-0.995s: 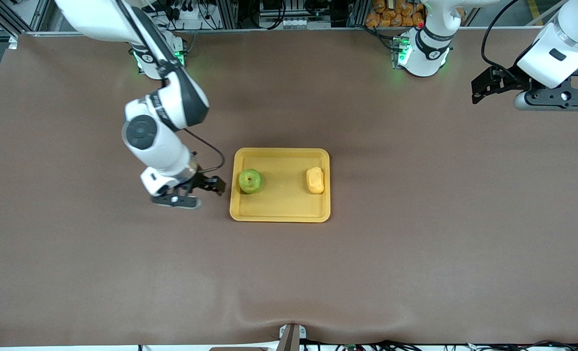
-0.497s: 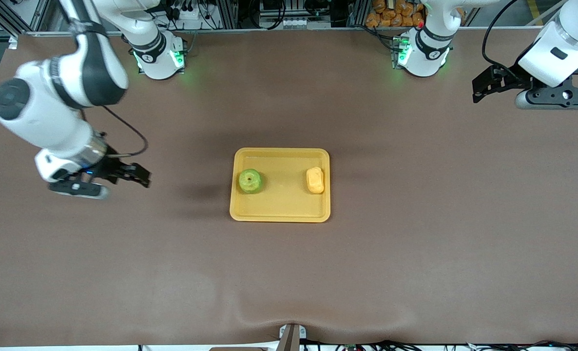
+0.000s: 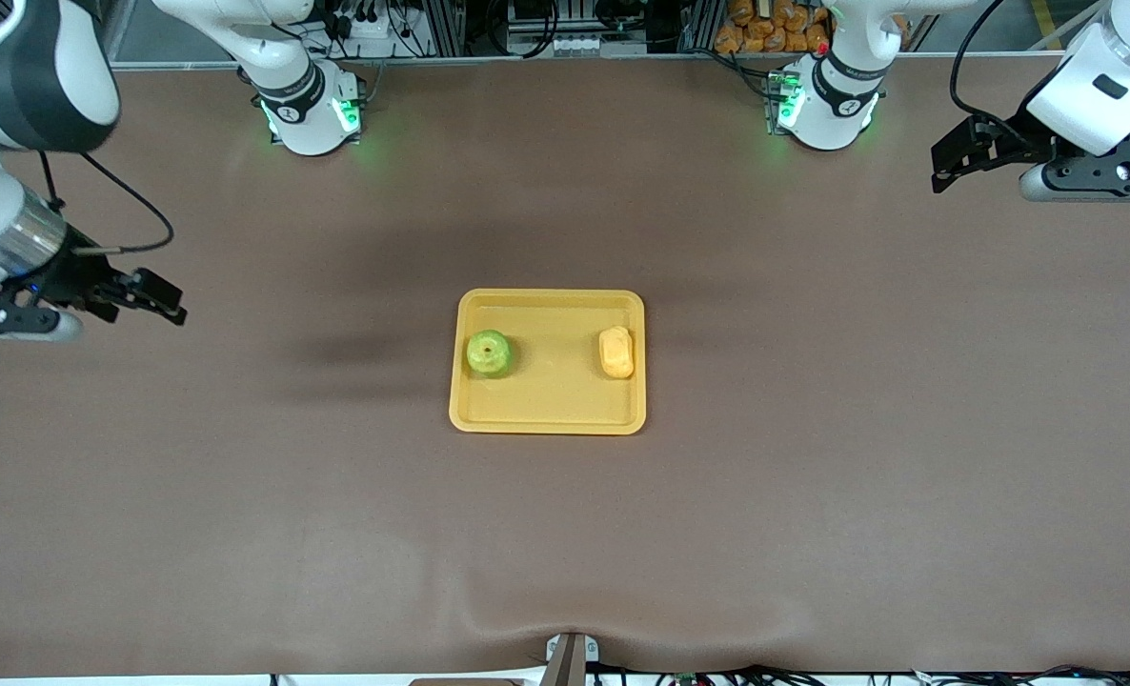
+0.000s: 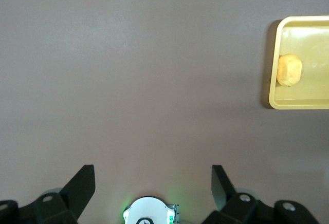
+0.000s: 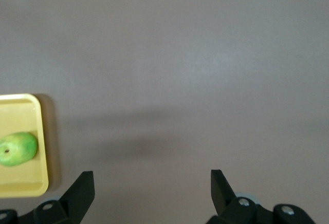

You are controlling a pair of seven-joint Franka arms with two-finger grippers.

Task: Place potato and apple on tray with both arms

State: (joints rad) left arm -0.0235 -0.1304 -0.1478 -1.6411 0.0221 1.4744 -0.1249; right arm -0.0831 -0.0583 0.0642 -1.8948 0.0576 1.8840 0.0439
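Right tool (image 3: 160,298) hangs over bare brown worktop (image 3: 241,495) at the right arm's end, well apart from the tray (image 3: 547,413); its two black fingers (image 5: 82,190) stand wide apart with nothing between them, and only plain worktop shows under them in the right wrist view. Left tool (image 3: 954,157) hangs over the worktop at the left arm's end, close to that arm's base (image 3: 827,100), and it too is spread wide and carries nothing, its fingers (image 4: 82,188) framing bare surface in the left wrist view

Both task things lie on the yellow-orange tray, which sits flat near the middle of the worktop, between the two tools. On it the green apple (image 3: 490,353) rests beside the tray's rim toward the right arm's end, with its dark stem dimple facing up. Pale-yellow potato (image 3: 615,352) lies just inside the rim toward the left arm's end, its long side running along that rim. Apple and potato are apart from each other, with bare tray floor between them, and neither is touched by a tool. Right wrist view catches the apple (image 5: 18,149) by the middle of the tray's side rim; left wrist view catches the potato (image 4: 289,70) near the tray's edge (image 4: 275,59)
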